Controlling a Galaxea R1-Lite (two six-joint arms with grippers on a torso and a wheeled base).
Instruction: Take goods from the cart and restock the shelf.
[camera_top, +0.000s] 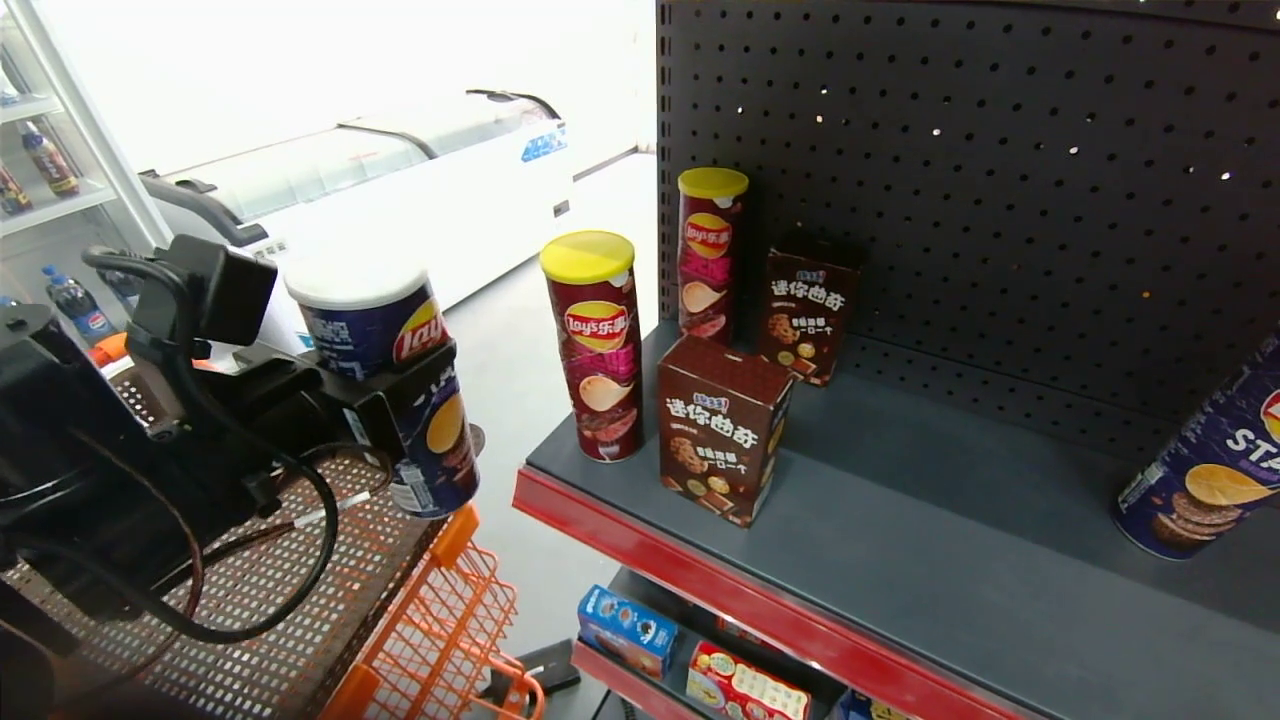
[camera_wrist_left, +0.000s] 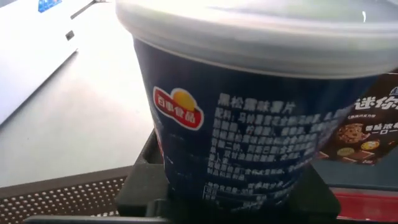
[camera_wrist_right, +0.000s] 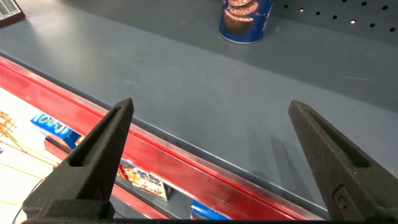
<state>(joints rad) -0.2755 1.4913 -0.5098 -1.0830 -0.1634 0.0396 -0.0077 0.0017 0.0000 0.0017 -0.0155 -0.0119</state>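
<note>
Head view — left pincer (camera_top: 398, 392) grips chip can (camera_top: 366, 322).

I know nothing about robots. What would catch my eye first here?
The left tool grips a dark blue chip can above the orange cart. On the grey shelf stand a near red can, a far red can, a near brown box and a far brown box.
</note>
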